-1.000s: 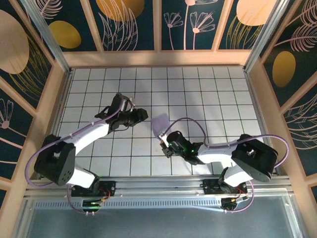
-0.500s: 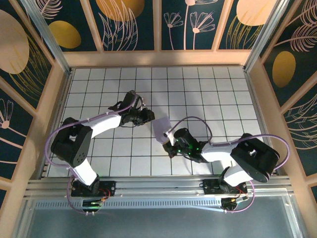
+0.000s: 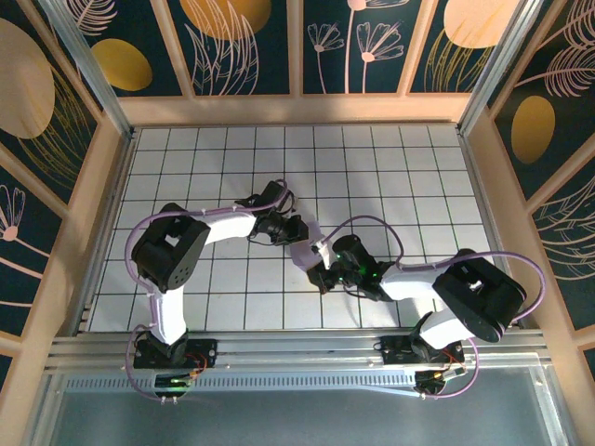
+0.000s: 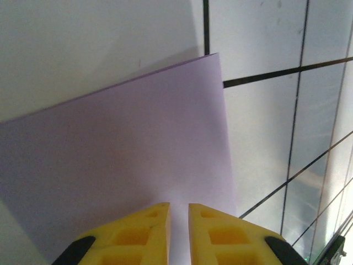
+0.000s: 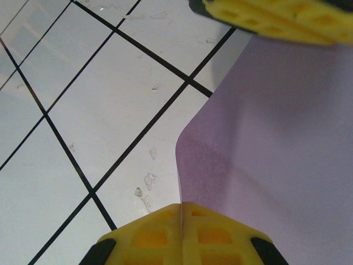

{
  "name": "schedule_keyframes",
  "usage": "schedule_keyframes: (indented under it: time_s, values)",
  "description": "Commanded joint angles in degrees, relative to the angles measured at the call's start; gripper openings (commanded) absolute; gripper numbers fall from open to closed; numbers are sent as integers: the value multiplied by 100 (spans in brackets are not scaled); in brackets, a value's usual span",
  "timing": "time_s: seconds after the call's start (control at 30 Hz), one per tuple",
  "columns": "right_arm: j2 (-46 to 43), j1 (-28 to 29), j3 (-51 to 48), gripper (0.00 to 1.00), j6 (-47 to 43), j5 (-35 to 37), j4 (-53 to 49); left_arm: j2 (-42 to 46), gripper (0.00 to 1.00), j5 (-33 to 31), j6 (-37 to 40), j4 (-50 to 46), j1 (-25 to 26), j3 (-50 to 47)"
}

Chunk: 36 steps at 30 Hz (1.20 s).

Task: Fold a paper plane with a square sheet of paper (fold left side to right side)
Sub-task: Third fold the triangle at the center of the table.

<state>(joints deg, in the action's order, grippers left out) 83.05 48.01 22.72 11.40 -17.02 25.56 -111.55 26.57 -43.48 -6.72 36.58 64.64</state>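
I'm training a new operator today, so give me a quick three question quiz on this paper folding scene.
1. True or false: the right gripper is shut on the square sheet of paper.
2. The sheet is: A lying flat and untouched, B held up by a gripper, C crumpled into a ball.
3. Fill in: the sheet ahead of the left gripper is ____ in colour.
Key: 1 true; 2 B; 3 lavender.

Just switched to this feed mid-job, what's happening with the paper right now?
Both arms meet over the table at the square sheet of paper. The right gripper is shut on one edge, holding it raised. The left gripper has its jaws nearly together over the face of the sheet; whether it pinches is unclear.
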Motion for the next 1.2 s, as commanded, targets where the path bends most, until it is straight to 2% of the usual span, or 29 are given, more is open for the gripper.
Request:
schedule_keyframes:
  time_s: [0.0,0.57,1.17]
  values:
    - [-45,-129,13,0,201,-437,96,-213,15,-17,152,-219,32,131]
    - [466,-608,470,0,941,-1643,-174,-529,7,-104,456,-282,130,136]
    - [572,-940,707,0,948,-1282,-875,-517,4,-310,796,-479,130,198]
